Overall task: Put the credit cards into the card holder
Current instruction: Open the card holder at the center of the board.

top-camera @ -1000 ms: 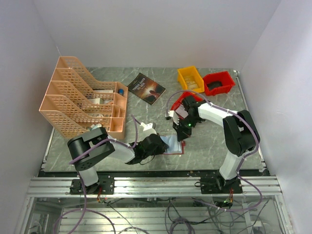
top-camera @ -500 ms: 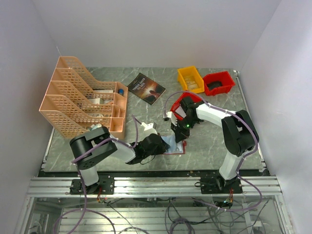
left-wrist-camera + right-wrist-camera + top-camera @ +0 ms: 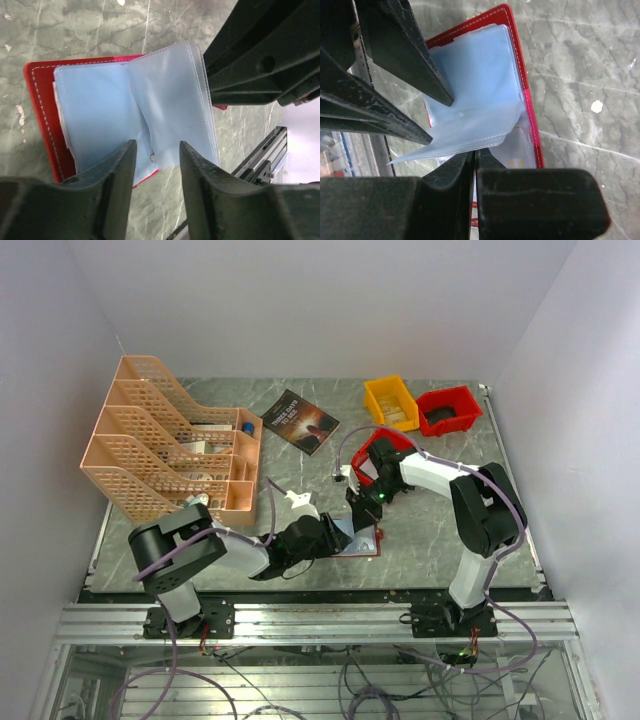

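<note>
Marble table (image 3: 430, 535), card holder (image 3: 100, 110) lay open at centre of frame.
Left gripper (image 3: 156, 150) stood parted above it; right gripper (image 3: 474, 156) was pinched together.

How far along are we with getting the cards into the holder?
Done: the card holder lies open on the table, clear pockets fanned out. In hand: the left tool hangs open over the pockets; the right tool is shut at a lifted pocket's edge, no card visible in either. Left: I can't confirm any card is pocketed, so count the loading as outstanding.
</note>
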